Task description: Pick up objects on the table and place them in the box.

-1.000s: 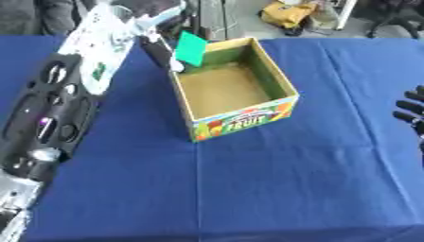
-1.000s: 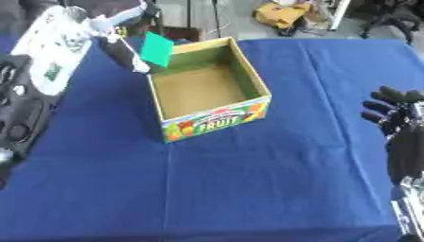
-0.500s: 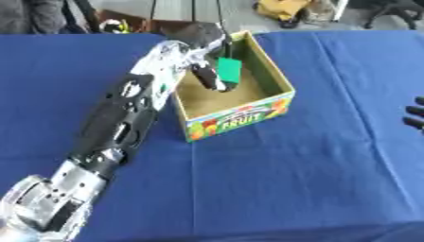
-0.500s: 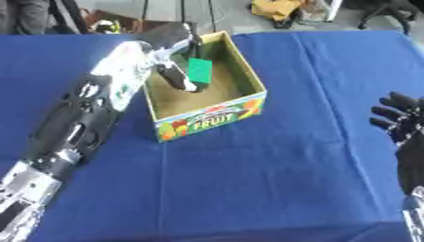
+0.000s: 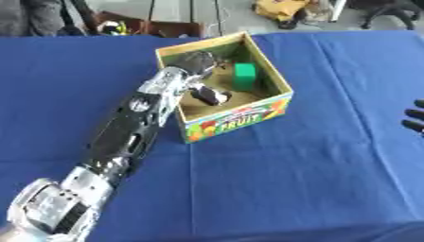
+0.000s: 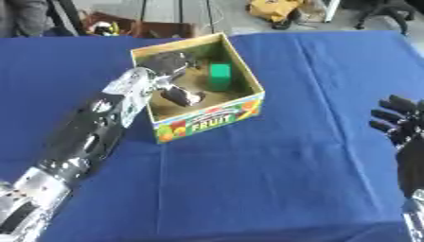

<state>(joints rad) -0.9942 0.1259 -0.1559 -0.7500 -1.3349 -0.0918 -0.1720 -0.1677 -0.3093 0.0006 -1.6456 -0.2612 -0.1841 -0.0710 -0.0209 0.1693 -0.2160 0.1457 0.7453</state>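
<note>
A cardboard box (image 5: 239, 115) with a fruit print on its front stands on the blue table. Inside it, a green block (image 5: 244, 76) rests right of the centre. My left arm comes in from the lower left, and its hand (image 5: 197, 64) hangs over the box's left side. Its fingers (image 5: 210, 96) point across the box, relaxed, a little apart from the block and holding nothing. My right hand (image 6: 399, 124) shows at the right edge, fingers spread and empty.
The blue tablecloth (image 6: 273, 179) covers the whole table. Beyond the far edge there is floor clutter, with a yellow bag (image 5: 286, 8) and dark items (image 5: 124, 27) on it.
The green block has left my left hand and now lies in the box right of the centre. The hand has sunk lower inside the box. The camera has shifted too.
</note>
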